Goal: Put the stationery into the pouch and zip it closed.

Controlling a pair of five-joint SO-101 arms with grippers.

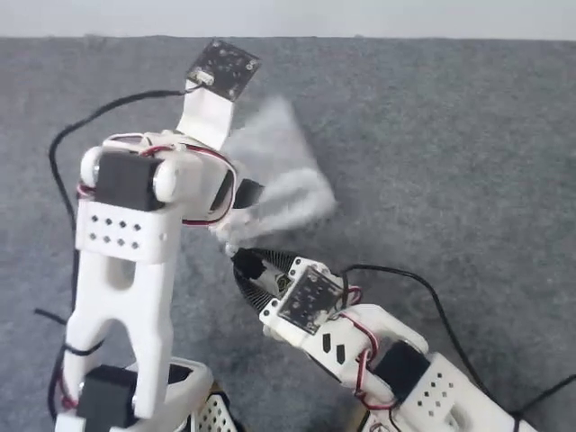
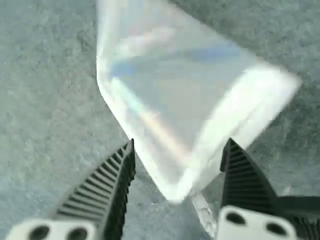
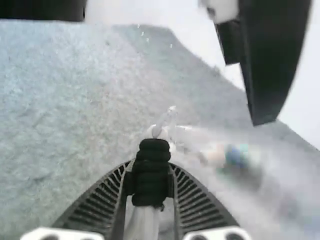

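- One clear pouch (image 1: 279,180), blurred, is held up above the grey, felt-like table (image 1: 468,162). The faint coloured shapes inside it are too blurred to name.
- Two claws: the left claw (image 2: 177,172) is spread wide, with a pouch corner between its jaws. The right claw (image 3: 150,175) is clenched on a black tab (image 3: 152,167) at the pouch's end.
- A pale wall (image 1: 405,18) stands behind.

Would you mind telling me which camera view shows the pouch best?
The left wrist view: the pouch shows large ahead, one corner between the left gripper's open fingers. The high view has it partly behind the left arm. The right wrist view catches its near end, beyond the right gripper, shut on a black tab.
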